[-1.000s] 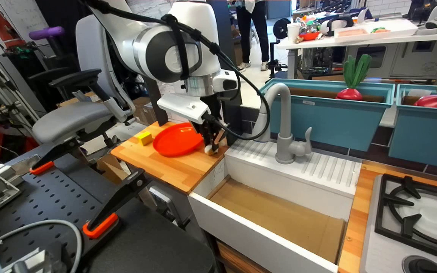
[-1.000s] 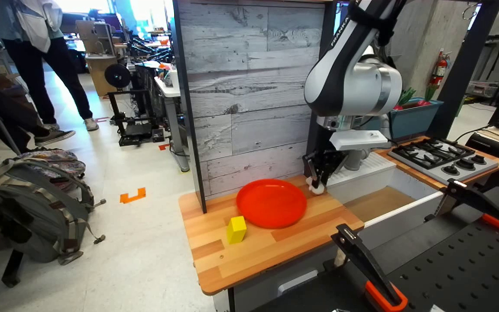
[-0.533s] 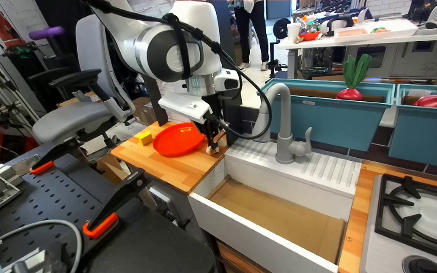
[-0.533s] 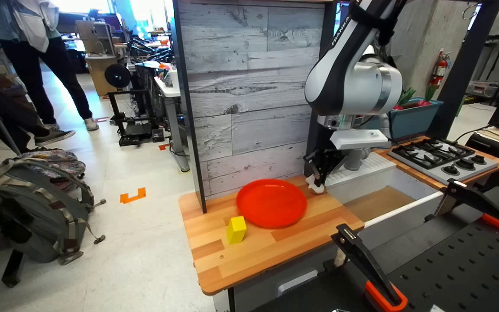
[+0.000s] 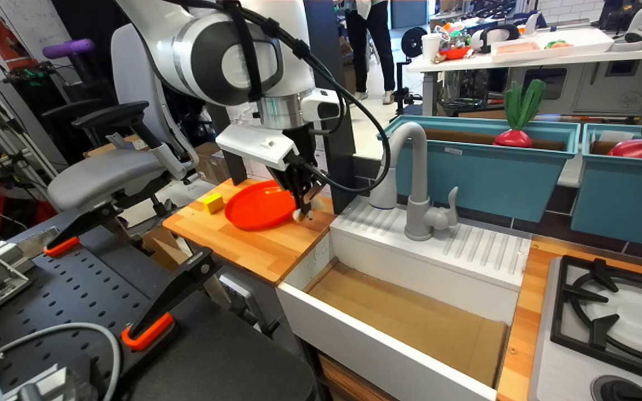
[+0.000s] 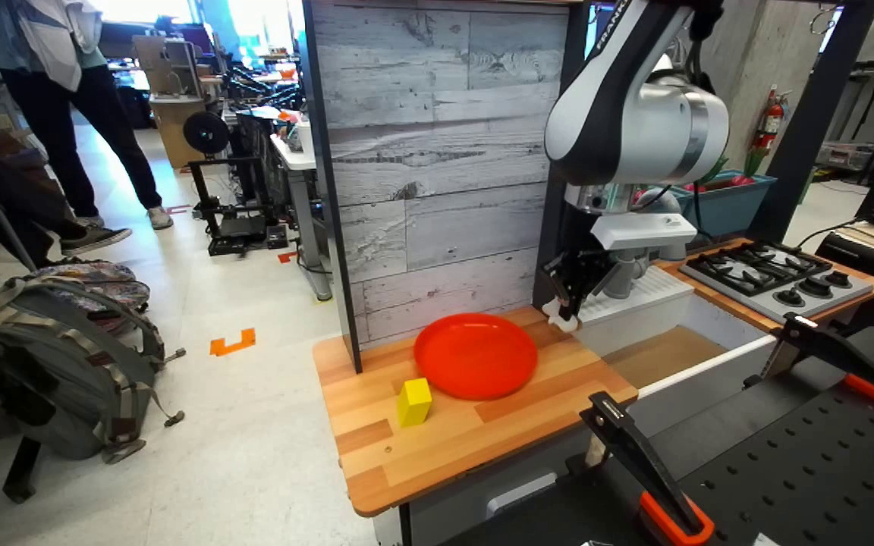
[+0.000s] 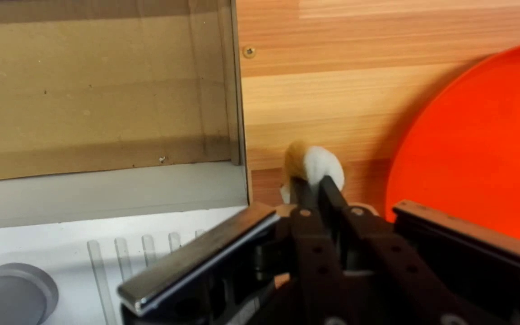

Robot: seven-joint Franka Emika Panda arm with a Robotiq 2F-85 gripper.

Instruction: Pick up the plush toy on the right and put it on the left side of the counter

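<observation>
The plush toy shows as a small white lump in both exterior views [image 5: 298, 215] [image 6: 563, 322]. In the wrist view the plush toy [image 7: 323, 163] has a white part and a tan part at the fingertips. My gripper [image 5: 304, 207] is shut on it, and the fingers hide part of it. The gripper also shows in an exterior view [image 6: 570, 305] and in the wrist view [image 7: 314, 184]. The toy is held slightly above the wooden counter [image 5: 254, 250], near the counter's edge by the sink. The counter also shows in an exterior view [image 6: 528, 440] and in the wrist view [image 7: 314, 99].
A red plate [image 6: 475, 356] lies on the counter beside the gripper. A yellow block [image 6: 414, 403] stands beyond it. A white sink [image 5: 377, 356] with a grey faucet [image 5: 418, 167] adjoins the counter. A wood-look panel [image 6: 444, 167] and a dark post [image 5: 336, 100] rise behind.
My gripper has risen, carrying the plush toy up off the counter. The arm has also shifted a little sideways. The plate and yellow block have not moved.
</observation>
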